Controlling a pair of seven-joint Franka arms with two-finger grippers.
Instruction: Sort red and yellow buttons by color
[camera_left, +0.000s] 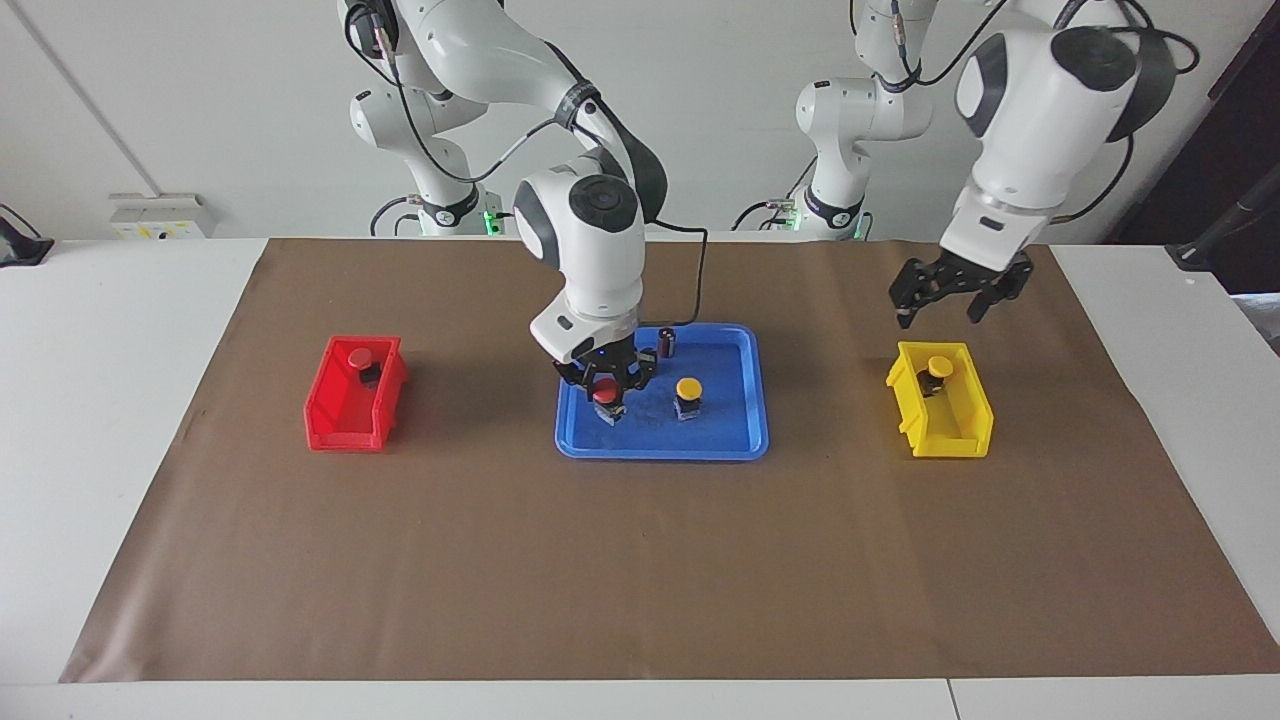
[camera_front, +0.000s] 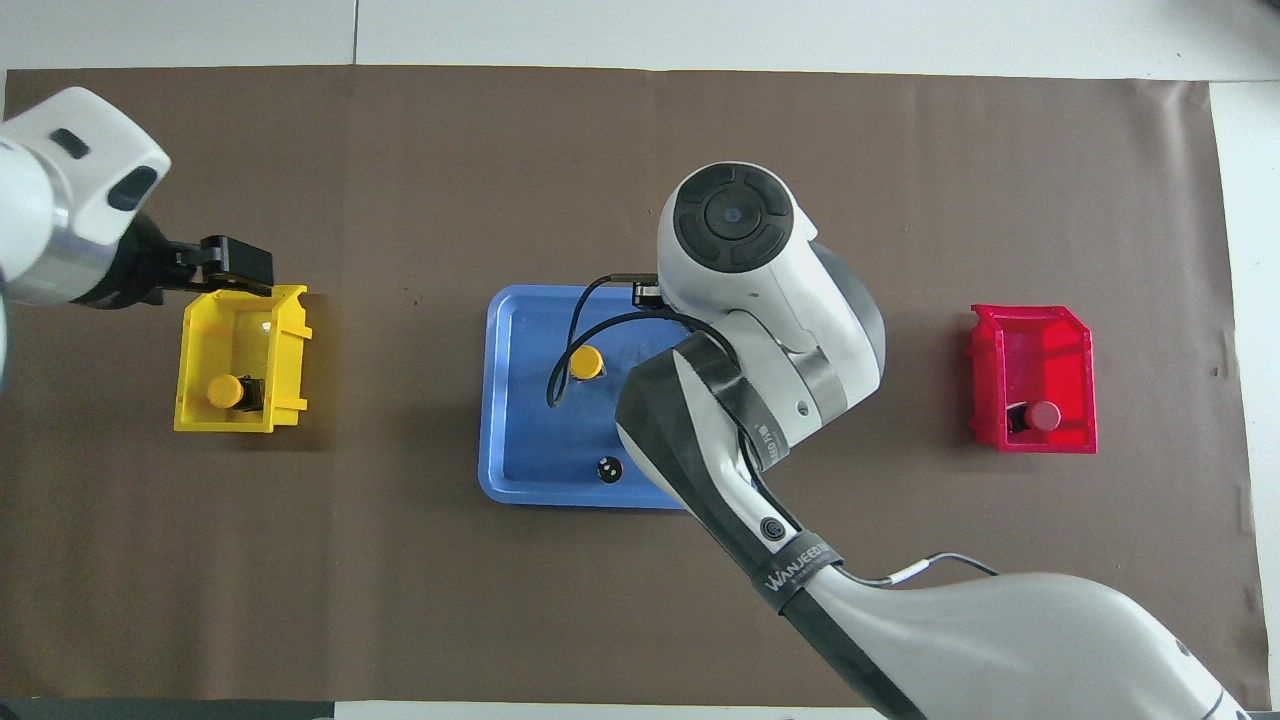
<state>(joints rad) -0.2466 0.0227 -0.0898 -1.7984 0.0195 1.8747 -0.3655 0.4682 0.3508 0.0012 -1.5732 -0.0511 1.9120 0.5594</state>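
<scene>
My right gripper holds a red button (camera_left: 605, 394) lifted above the blue tray (camera_left: 740, 440); my own arm hides both in the overhead view. A yellow button (camera_left: 688, 388) stands in the tray, and it also shows in the overhead view (camera_front: 585, 361). The red bin (camera_left: 340, 425) holds a red button (camera_left: 361, 358). The yellow bin (camera_left: 955, 435) holds a yellow button (camera_left: 938, 366). My left gripper (camera_left: 950, 300) hangs open and empty over the yellow bin's edge farther from the robots.
A small dark cylinder with a silvery top (camera_left: 667, 342) stands in the tray nearer the robots. The red bin sits toward the right arm's end of the brown mat (camera_left: 640, 580), the yellow bin toward the left arm's end.
</scene>
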